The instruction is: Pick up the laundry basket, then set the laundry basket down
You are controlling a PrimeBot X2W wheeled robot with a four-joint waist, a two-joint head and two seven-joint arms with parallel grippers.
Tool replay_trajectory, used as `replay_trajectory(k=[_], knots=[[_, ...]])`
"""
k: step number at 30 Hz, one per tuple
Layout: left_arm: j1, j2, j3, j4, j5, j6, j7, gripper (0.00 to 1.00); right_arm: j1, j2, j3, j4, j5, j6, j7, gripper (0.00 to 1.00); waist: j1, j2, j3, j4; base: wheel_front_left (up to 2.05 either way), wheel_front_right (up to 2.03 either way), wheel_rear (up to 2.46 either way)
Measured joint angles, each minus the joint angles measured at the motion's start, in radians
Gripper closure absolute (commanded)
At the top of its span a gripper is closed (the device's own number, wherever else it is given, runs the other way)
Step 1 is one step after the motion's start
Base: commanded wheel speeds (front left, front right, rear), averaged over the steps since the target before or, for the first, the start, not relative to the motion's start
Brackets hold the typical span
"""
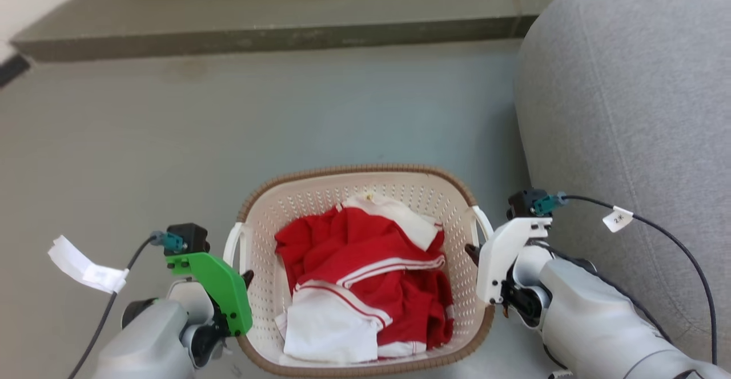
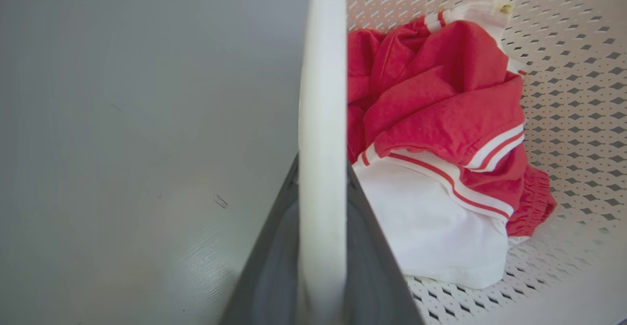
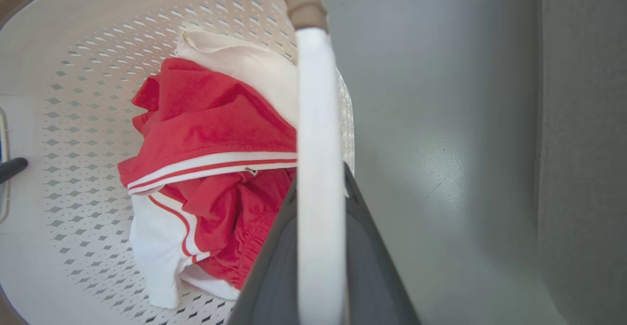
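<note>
Just left of the grey sofa (image 1: 628,111), the laundry basket (image 1: 320,197) sits centred between the left tool (image 1: 245,279) and right tool (image 1: 472,252), its white handles (image 1: 231,242) facing left and right, each tool clamped on the handle nearer it.

- The grey floor (image 1: 285,128) is running smooth and glossy to a darker raised ledge (image 1: 257,39) along its far edge.
- A grey sofa (image 1: 628,111) is standing at its right edge.
- The laundry basket (image 1: 365,169) is sitting over the near edge, beside the sofa; whether it is touching the floor cannot be told.

laundry basket (image 1: 320,196) 1 | white handles (image 1: 231,245) 2 | sofa (image 1: 628,111) 1 | paper tags (image 1: 85,267) 2
</note>
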Motion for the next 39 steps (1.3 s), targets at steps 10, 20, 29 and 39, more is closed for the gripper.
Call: replay_trajectory(k=[10, 20, 29, 39], knots=[[0.045, -0.026, -0.02, 0.032, -0.015, 0.0, 0.048, 1.0, 0.058, -0.001, 0.02, 0.018, 0.027, 0.008, 0.047, 1.0, 0.0, 0.0, -0.133, -0.007, 0.0, 0.0, 0.0], [0.048, -0.035, -0.024, 0.05, -0.033, 0.0, 0.068, 1.0, 0.059, -0.003, 0.033, 0.02, 0.04, 0.01, 0.079, 1.0, 0.0, 0.0, -0.187, -0.009, 0.0, 0.0, 0.0], [0.051, -0.041, -0.028, 0.056, -0.043, 0.0, 0.086, 1.0, 0.059, -0.003, 0.044, 0.03, 0.049, 0.012, 0.093, 1.0, 0.0, 0.0, -0.193, -0.011, 0.0, 0.0, 0.0], [0.051, -0.042, -0.034, 0.06, -0.061, 0.0, 0.099, 1.0, 0.059, -0.004, 0.051, 0.033, 0.058, 0.012, 0.102, 1.0, 0.0, 0.0, -0.191, -0.014, 0.0, 0.0, 0.0]])
